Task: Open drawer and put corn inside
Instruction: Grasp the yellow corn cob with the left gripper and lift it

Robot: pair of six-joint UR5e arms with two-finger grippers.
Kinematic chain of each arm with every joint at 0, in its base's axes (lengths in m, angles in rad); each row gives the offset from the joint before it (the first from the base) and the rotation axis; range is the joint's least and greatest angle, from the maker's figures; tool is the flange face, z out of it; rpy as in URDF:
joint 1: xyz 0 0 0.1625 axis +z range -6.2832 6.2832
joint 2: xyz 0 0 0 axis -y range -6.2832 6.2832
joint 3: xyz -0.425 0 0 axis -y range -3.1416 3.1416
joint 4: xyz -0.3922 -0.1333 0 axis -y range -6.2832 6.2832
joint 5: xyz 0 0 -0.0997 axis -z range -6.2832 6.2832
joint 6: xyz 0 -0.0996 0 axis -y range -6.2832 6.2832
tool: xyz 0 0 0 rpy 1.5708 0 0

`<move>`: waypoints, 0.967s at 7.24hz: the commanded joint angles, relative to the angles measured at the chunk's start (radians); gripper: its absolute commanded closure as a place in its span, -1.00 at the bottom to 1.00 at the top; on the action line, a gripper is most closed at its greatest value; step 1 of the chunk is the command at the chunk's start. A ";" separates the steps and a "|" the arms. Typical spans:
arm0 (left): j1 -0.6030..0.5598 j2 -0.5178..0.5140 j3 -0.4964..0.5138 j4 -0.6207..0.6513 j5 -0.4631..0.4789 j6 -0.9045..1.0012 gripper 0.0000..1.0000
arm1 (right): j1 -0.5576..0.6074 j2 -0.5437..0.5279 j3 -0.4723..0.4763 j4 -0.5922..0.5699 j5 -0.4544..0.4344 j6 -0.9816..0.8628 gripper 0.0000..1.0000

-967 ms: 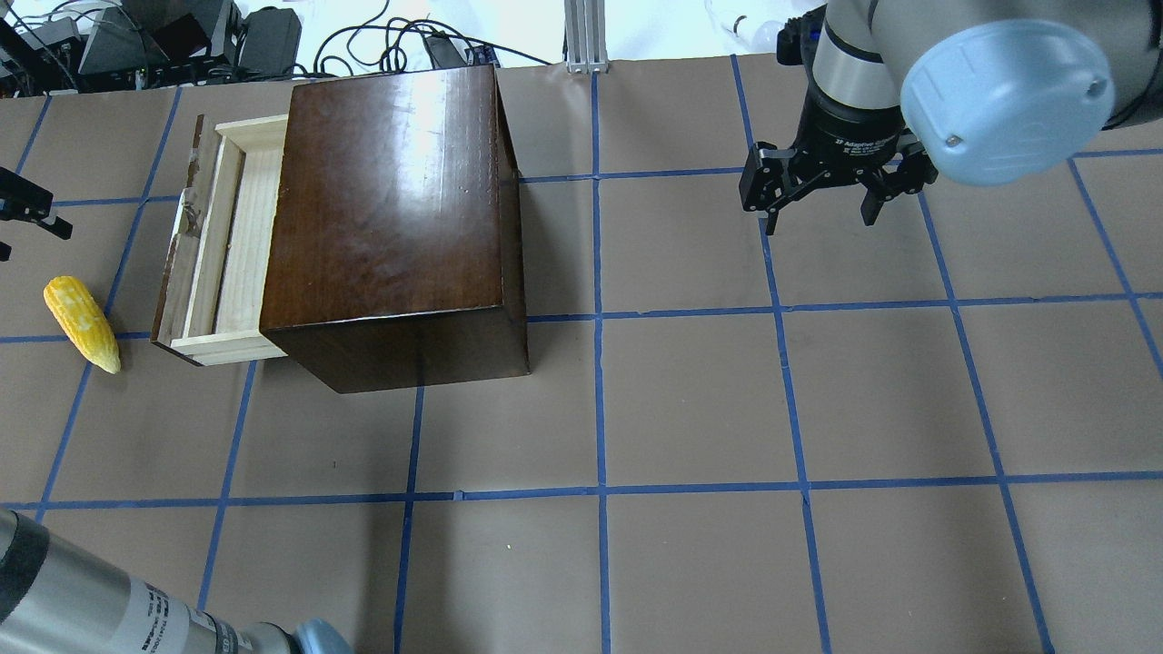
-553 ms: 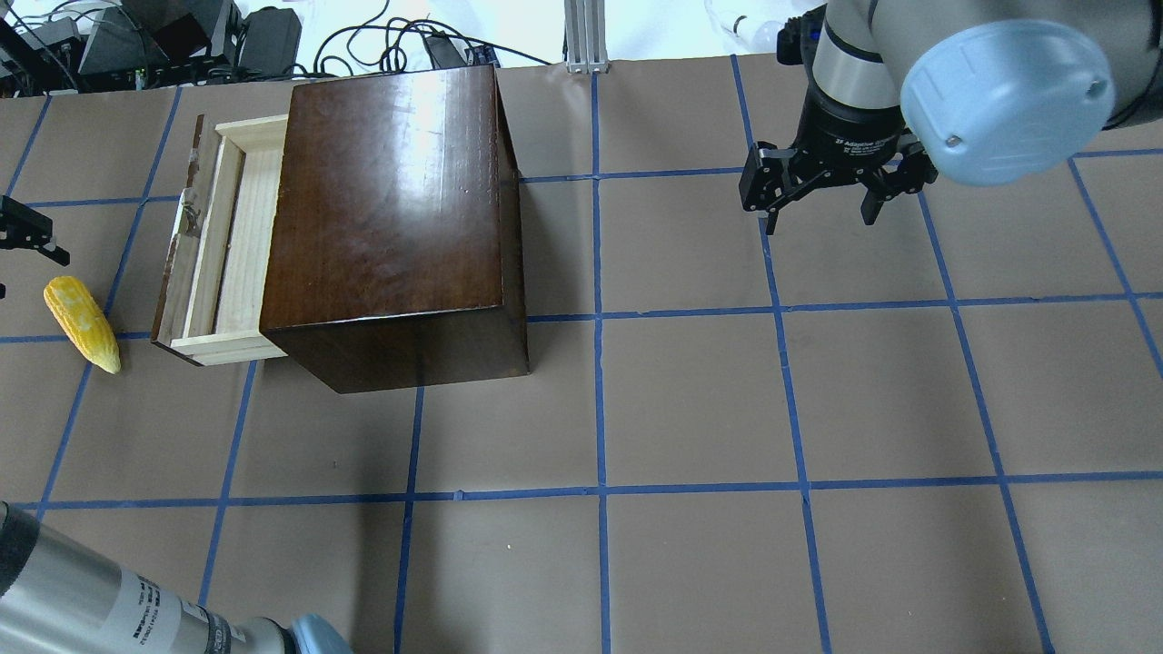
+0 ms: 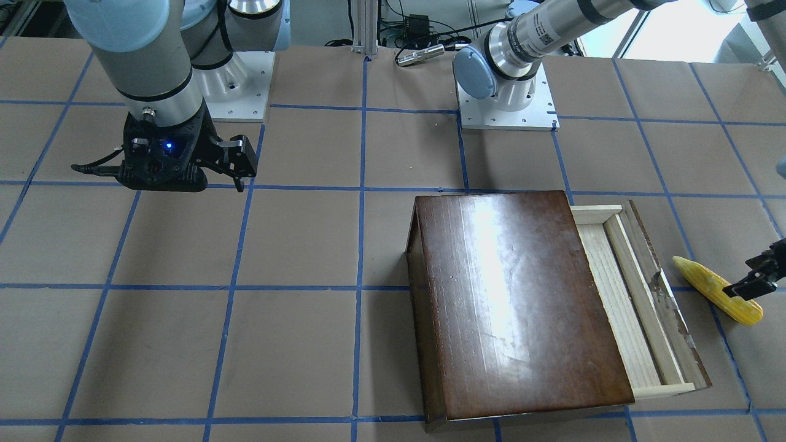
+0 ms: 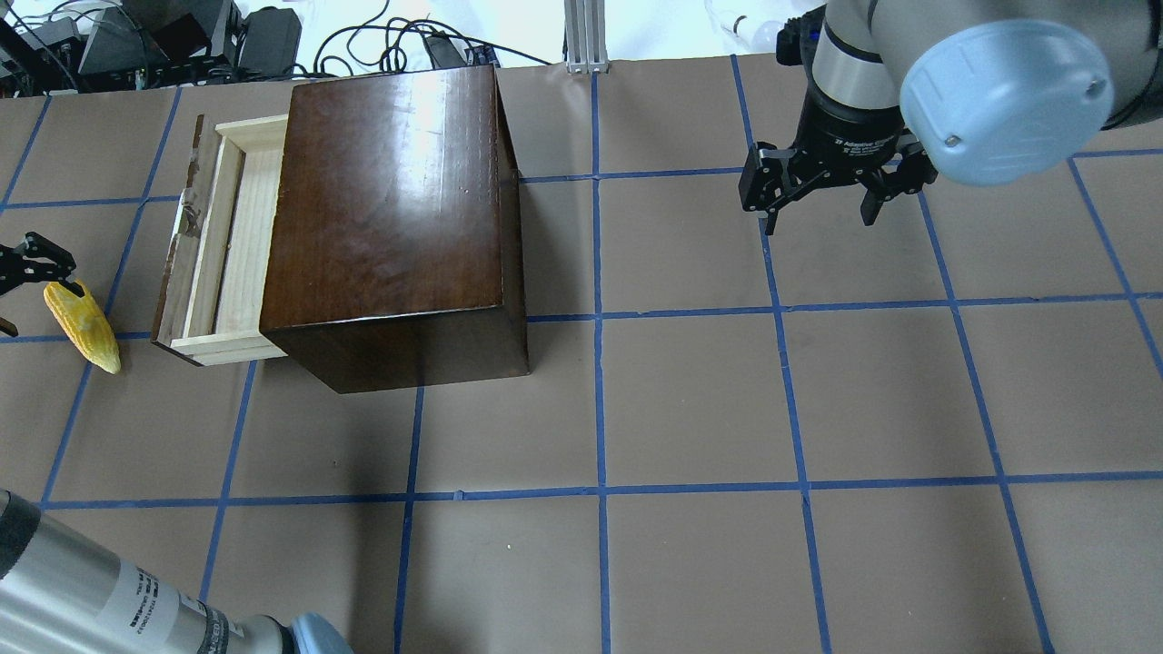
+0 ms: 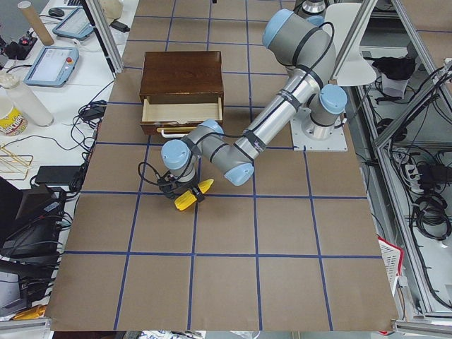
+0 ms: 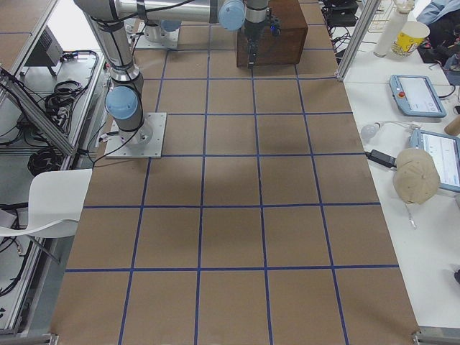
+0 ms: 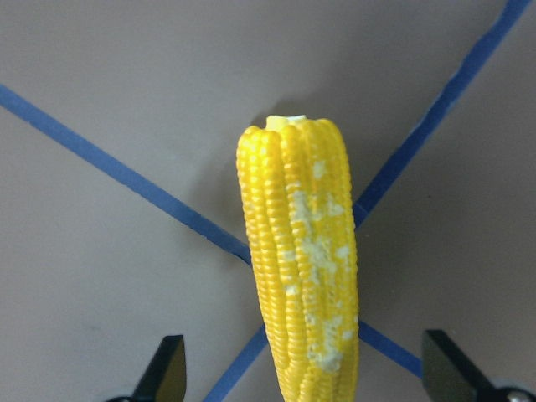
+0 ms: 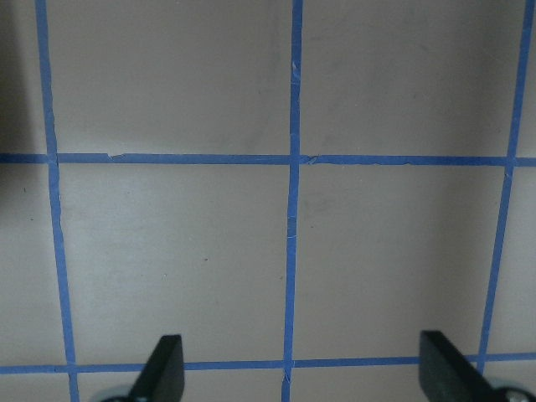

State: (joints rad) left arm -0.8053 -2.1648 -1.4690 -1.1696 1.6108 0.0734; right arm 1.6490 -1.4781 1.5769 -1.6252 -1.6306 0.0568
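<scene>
Above the corn cob (image 7: 301,260), which lies on the table (image 4: 690,400) just beside the pulled-out drawer (image 4: 227,245), the left gripper (image 7: 306,373) is spread wide; closing off-centre could roll the round cob away; the right gripper (image 4: 818,213) hangs spread too.

corn (image 7: 301,268) tip cropped, drawer (image 4: 234,250) partly hidden
</scene>
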 commanded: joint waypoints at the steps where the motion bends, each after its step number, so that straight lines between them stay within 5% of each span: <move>1: 0.000 -0.039 -0.002 0.016 0.008 -0.023 -0.95 | 0.000 0.001 0.000 0.001 0.000 0.000 -1.00; 3: -0.002 -0.067 0.009 0.030 0.003 -0.044 -0.59 | 0.000 0.001 0.000 -0.001 0.000 0.000 -1.00; 5: -0.005 -0.072 0.010 0.030 -0.002 -0.070 0.73 | 0.000 0.001 0.000 -0.001 0.000 0.000 -1.00; 6: -0.008 -0.060 0.012 0.024 0.000 -0.055 1.00 | 0.000 0.001 0.000 0.001 0.000 0.000 -1.00; 7: -0.018 -0.043 0.022 0.010 0.001 -0.055 1.00 | 0.000 0.001 0.000 0.001 0.000 0.000 -1.00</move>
State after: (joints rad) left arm -0.8144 -2.2239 -1.4555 -1.1473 1.6109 0.0143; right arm 1.6490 -1.4775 1.5769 -1.6250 -1.6306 0.0568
